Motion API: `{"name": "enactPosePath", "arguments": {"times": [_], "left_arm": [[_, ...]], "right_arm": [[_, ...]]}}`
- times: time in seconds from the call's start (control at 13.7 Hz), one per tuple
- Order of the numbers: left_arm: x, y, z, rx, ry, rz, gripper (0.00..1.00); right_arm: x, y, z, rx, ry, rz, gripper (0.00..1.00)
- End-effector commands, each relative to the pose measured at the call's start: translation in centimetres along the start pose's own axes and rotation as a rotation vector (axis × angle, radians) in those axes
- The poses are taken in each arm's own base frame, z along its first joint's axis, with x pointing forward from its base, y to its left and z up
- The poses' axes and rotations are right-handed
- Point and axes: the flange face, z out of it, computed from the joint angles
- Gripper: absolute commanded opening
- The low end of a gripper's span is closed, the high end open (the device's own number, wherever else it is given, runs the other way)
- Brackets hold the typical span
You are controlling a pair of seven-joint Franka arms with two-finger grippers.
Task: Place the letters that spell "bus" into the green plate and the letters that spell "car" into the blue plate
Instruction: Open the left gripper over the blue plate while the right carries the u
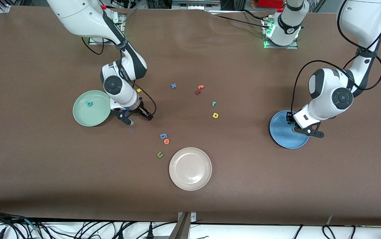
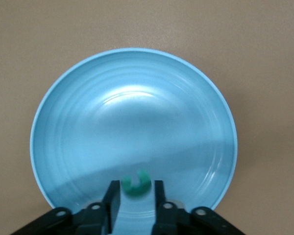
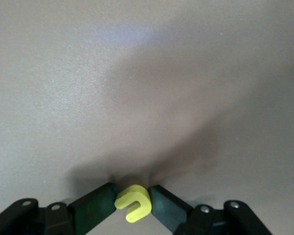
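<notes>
While the left gripper (image 2: 135, 200) hangs over the blue plate (image 1: 281, 137), which lies toward the left arm's end of the desk, the teal c (image 2: 136, 183) sits between its fingers. The jaws stand a little apart, and I cannot tell whether they press the c or have let it go.

The right gripper (image 3: 132, 203) is just above the bare desk beside the green plate (image 1: 92, 114), at the right arm's end. Its jaws are clamped on the yellow u (image 3: 133, 202).

The teal b (image 1: 89, 104) lies in the green plate. The yellow s (image 1: 139, 90) lies on the desk just beside the right arm's wrist.

Near the desk's middle lie the small teal r (image 1: 213, 104) and, nearer the front camera, the yellow a (image 1: 215, 115).

Other loose letters on the desk: a blue x (image 1: 173, 86), an orange and dark red pair (image 1: 199, 89), a blue 6 shape (image 1: 163, 135), a small orange letter (image 1: 167, 141) and a green u (image 1: 160, 154). A beige-white plate (image 1: 190, 169) lies toward the desk's front edge.
</notes>
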Motion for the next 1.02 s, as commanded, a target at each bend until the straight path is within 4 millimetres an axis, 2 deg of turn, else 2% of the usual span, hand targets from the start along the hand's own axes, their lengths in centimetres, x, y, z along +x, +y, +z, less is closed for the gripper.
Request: {"name": "enactPosePath", "arguments": {"times": [0.0,0.07,0.15,0.22,0.44,0.51,0.58,0.66,0.8,0.95], "left_arm": [[2.7,0.5,-2.1,-0.043,-0.069,-0.034,0.9],[3.3,0.7,-3.1,-0.055,-0.082,-0.038,0.99],[4.0,2.7,-3.9,-0.072,-0.088,-0.037,0.99],[4.2,5.1,-3.9,-0.073,-0.099,-0.07,1.0],[4.3,15.2,-3.8,-0.045,-0.113,-0.264,1.0],[4.1,18.0,-3.7,-0.035,-0.114,-0.277,1.0],[4.2,19.4,-2.9,-0.043,-0.122,-0.289,0.99],[4.7,21.9,-1.9,-0.082,-0.135,-0.296,0.99],[6.1,25.5,-1.0,-0.112,-0.133,-0.297,0.99],[5.9,29.9,0.3,-0.104,-0.094,-0.293,0.98]], "right_arm": [[0.4,-1.0,-2.9,-0.048,-0.04,-0.002,0.2],[0.9,-1.4,-4.0,-0.065,-0.052,-0.007,0.2],[1.5,-1.6,-4.9,-0.079,-0.062,-0.006,0.2],[2.4,-1.5,-5.7,-0.095,-0.068,-0.006,0.2],[6.4,0.1,-9.1,-0.172,-0.109,-0.069,0.2],[8.0,1.2,-10.0,-0.194,-0.129,-0.108,0.2],[9.8,2.5,-11.0,-0.209,-0.142,-0.149,0.2],[11.6,4.2,-11.3,-0.228,-0.163,-0.188,0.2],[15.2,8.0,-11.9,-0.238,-0.202,-0.289,0.2],[18.2,12.0,-11.4,-0.231,-0.257,-0.373,0.2]]}}
